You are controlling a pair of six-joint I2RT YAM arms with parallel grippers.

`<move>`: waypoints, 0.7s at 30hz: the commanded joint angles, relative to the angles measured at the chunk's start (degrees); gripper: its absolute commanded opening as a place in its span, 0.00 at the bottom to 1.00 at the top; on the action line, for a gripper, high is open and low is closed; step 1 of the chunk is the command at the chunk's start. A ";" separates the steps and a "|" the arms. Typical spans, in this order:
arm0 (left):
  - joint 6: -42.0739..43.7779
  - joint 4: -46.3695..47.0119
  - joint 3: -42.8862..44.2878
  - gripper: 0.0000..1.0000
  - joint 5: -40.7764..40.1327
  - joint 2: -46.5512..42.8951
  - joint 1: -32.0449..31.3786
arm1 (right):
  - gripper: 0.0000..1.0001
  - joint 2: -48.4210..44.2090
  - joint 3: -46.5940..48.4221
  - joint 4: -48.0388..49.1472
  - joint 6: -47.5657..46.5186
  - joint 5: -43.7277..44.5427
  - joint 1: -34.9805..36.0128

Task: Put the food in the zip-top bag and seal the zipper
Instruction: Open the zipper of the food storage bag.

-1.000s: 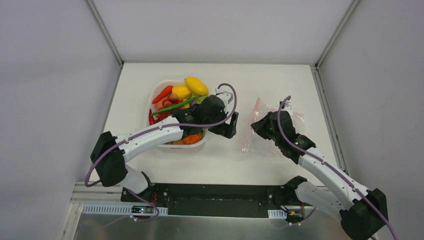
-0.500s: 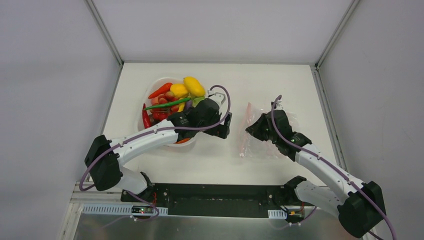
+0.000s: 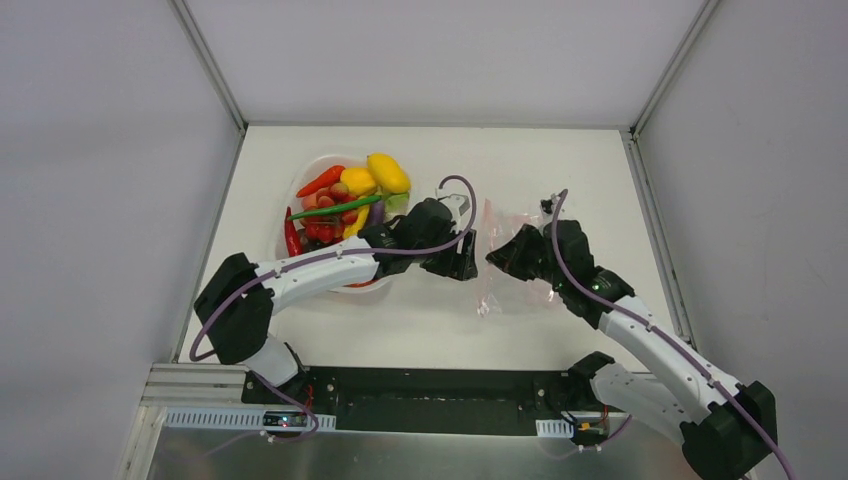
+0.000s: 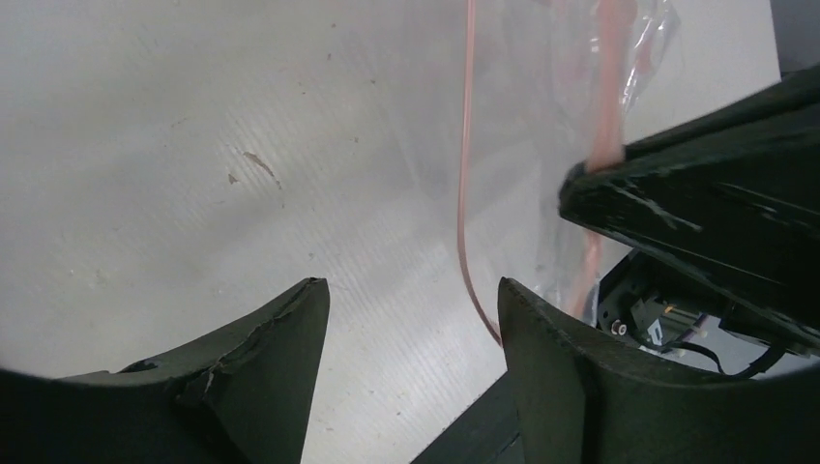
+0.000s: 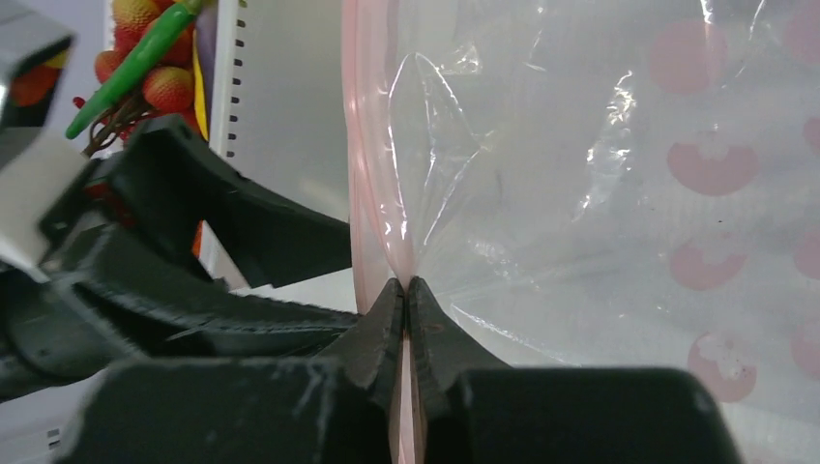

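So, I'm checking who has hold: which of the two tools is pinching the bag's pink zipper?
The right tool: its jaws are shut on the pink zipper of the zip-top bag. The left tool is open beside it, holding nothing.

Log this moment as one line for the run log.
left gripper: fingers open, empty, beside zipper | right gripper: fingers shut on zipper of zip-top bag | food: in tub

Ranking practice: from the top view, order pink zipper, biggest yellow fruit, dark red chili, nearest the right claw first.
1. pink zipper, pinched in the right claw.
2. biggest yellow fruit, left, farther back.
3. dark red chili, farthest left.
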 commanded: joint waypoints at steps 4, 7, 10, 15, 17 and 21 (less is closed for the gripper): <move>-1.71 4.67 2.61 0.39 4.62 2.23 0.36 | 0.05 -3.91 2.30 1.49 -1.82 -2.01 -0.18; -0.80 4.15 3.37 0.15 4.49 2.29 0.40 | 0.07 -4.11 2.66 0.51 -1.82 -0.85 -0.19; 0.13 2.56 3.78 0.00 2.62 1.30 0.45 | 0.17 -3.43 4.36 -1.30 -0.42 1.27 -0.24; 2.92 -3.17 7.04 0.00 -3.04 -1.27 0.11 | 0.51 2.29 17.85 -17.73 3.07 5.69 -0.15; 3.56 -5.12 8.41 0.00 -6.10 -2.67 -0.26 | 0.57 2.96 21.87 -20.76 2.89 8.72 -0.18; 3.43 -6.70 9.79 0.00 -9.76 -4.76 -0.89 | 0.58 5.43 27.91 -25.26 1.67 13.76 -0.06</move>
